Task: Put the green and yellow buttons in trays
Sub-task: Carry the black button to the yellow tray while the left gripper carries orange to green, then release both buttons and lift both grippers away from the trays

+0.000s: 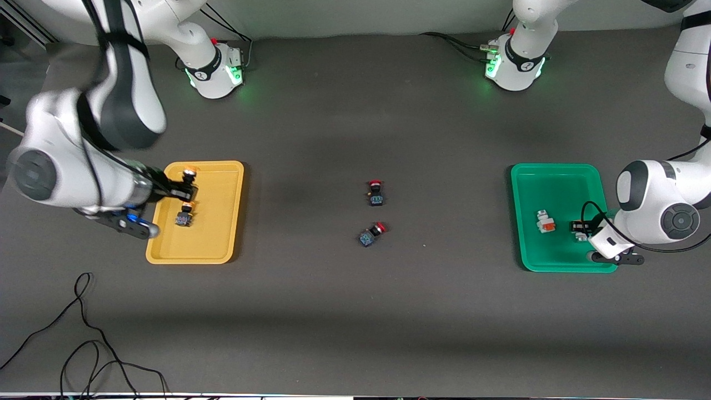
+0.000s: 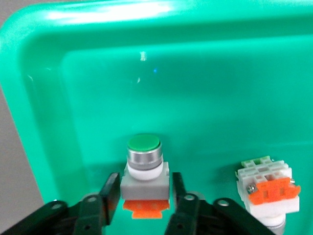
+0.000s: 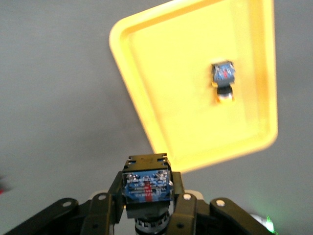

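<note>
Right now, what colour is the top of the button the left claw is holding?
Green: the round cap on the white-grey push-button switch in the left claw, clearest in the left wrist view.

Glossy plastic green tray [image 2: 44,122]; matt grey table [image 1: 355,311]

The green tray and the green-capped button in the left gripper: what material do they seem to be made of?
The green tray looks like glossy moulded plastic: light glares off its rounded rim. The green-capped button seems mostly plastic, with a smooth green cap, a matte grey-white body and an orange block; the shiny ring under the cap looks metallic, perhaps only plated.
</note>
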